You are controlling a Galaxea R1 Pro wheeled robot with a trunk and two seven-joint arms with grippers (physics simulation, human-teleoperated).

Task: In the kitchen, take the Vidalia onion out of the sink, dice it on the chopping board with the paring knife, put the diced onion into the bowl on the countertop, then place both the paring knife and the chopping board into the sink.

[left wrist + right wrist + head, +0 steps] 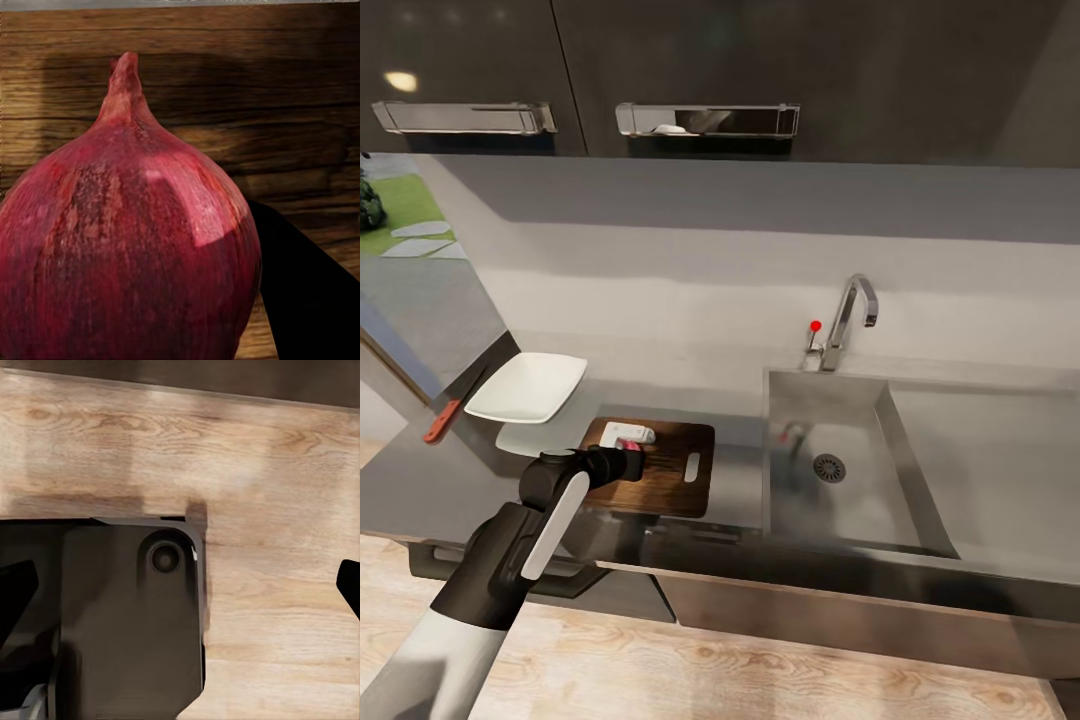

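Kitchen setting: long glossy dark grey countertop [420, 490] beneath dark wall cabinets, with a rectangular grey steel sink [920, 450] set in it, curved chrome tap and small red knob behind. Item, left of the basin: rectangular dark brown wooden chopping board [670, 470] with slot handle. Item, beyond the board's far left corner: shallow white squarish bowl [528, 387]. Item, at the counter's left edge: small paring knife [445, 418], red-orange handle, dark blade, lying well apart from the board. Item: small round pinkish-red Vidalia onion [127, 255], whole and uncut, clamped in the left gripper [630, 452] directly over the board's wood grain; whether it touches the board cannot be told. Right gripper [187, 592]: pointed at pale wood flooring and the robot's dark base, fingertips spread apart, nothing between them. Step judged in hand: setting the onion onto the board. Next move likely calls for releasing the bulb so it rests steady, then reaching left for the knife.
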